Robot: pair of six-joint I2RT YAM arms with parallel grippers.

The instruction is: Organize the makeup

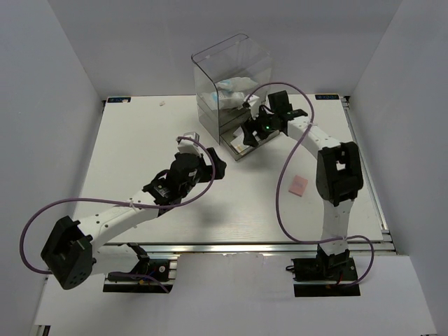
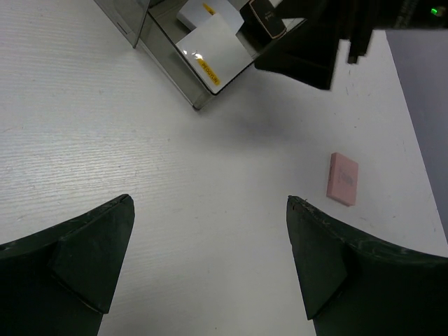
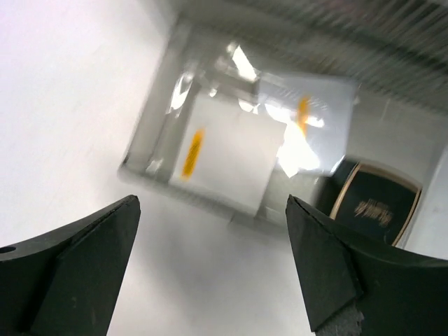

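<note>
A pink square palette (image 1: 299, 185) lies flat on the table right of centre; it also shows in the left wrist view (image 2: 342, 178). A pulled-out clear drawer (image 1: 238, 143) holds white pads with yellow print (image 2: 213, 50) (image 3: 227, 150) and a black square compact (image 3: 374, 206) (image 2: 266, 15). White packets with blue print (image 1: 233, 89) sit in the top of the clear drawer box (image 1: 231, 84). My right gripper (image 1: 250, 134) (image 3: 213, 210) is open and empty, just above the drawer's front. My left gripper (image 1: 213, 164) (image 2: 210, 210) is open and empty over bare table, left of the palette.
The drawer box stands at the back centre of the white table (image 1: 140, 140). Grey walls enclose the table on three sides. Purple cables loop from both arms. A small white scrap (image 1: 162, 103) lies near the back edge.
</note>
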